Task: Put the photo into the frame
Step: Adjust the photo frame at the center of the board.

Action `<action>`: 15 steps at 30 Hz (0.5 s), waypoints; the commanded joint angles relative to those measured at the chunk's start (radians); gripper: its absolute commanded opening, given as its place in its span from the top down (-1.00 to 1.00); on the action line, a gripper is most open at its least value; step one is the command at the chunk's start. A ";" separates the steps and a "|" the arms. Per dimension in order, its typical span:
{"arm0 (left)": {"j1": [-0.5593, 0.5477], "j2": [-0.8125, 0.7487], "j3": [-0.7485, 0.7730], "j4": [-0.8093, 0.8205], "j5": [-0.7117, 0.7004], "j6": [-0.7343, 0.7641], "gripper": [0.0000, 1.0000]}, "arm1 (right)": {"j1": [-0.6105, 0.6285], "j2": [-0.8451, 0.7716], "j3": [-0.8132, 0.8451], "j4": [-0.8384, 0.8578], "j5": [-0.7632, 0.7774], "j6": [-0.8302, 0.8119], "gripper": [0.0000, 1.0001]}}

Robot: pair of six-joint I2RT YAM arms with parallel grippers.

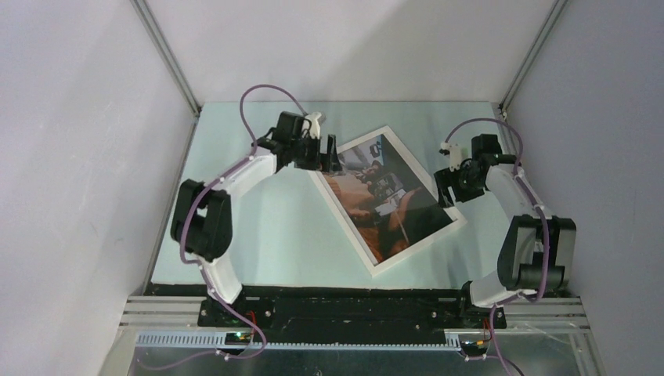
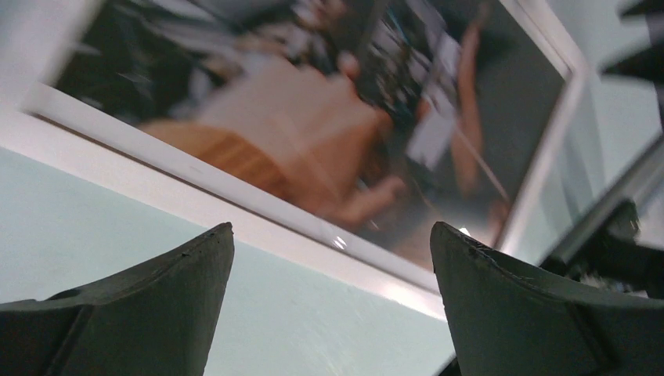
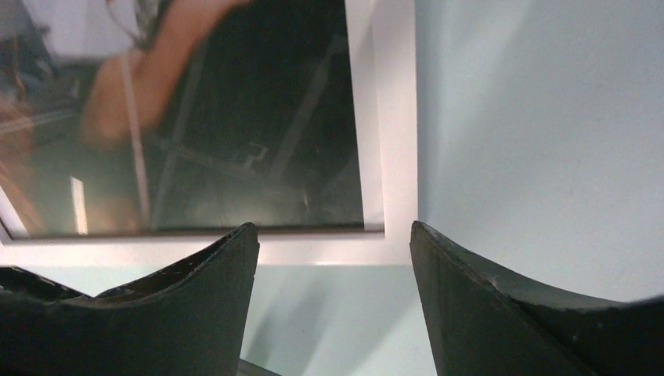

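while both claws gape wide and empty — left gripper (image 2: 329, 235) by the far-left edge of the frame (image 1: 419, 245); right gripper (image 3: 333, 231) at its right corner | the photo (image 1: 376, 196) lies flat within it, askew on the table (image 1: 266, 235) | likely light, stiff, glossy-slick — pinch the rim

photo (image 1: 380, 196) in white frame (image 1: 417, 246), flat, lying diagonally

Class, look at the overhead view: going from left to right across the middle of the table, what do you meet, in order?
left gripper → the photo, ringed by the frame → right gripper
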 commanded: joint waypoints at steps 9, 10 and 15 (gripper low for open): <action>0.163 0.368 0.363 -0.020 -0.088 -0.090 -0.99 | 0.018 -0.202 -0.222 -0.030 0.083 -0.227 -0.49; 0.171 0.393 0.374 -0.021 -0.083 -0.095 -0.99 | 0.018 -0.209 -0.230 -0.031 0.088 -0.241 -0.49; 0.186 0.457 0.436 -0.023 -0.056 -0.131 -0.99 | 0.017 -0.197 -0.272 -0.020 0.100 -0.266 -0.48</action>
